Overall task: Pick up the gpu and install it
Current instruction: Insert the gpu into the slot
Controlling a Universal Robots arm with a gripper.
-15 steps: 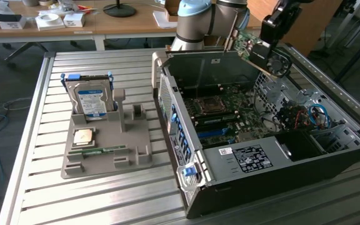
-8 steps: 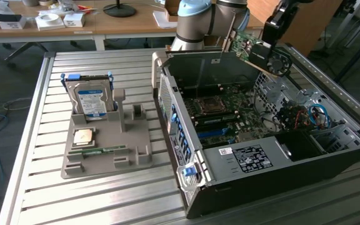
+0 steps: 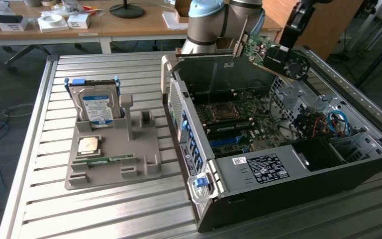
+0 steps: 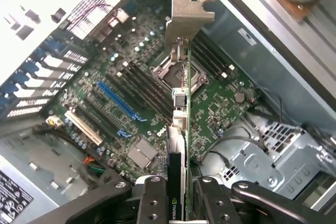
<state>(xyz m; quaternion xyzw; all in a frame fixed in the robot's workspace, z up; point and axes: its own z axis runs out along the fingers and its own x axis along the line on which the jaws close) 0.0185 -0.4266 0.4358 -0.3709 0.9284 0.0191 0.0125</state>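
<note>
Above open computer case (image 3: pixel 310 184) | arm (image 3: pixel 211 20) angled downward | gripper (image 4: pixel 177 198) clamped on gpu (image 4: pixel 181 103) over motherboard (image 4: pixel 121 77)

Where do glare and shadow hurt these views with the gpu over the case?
Exterior view: even light, the slatted table shines mildly, a bay inside the case sits in deep shadow. Wrist view: the perforated case wall washes out white, the bracket of the gpu is brightly lit, the gripper clamped on the card is dark.
</note>
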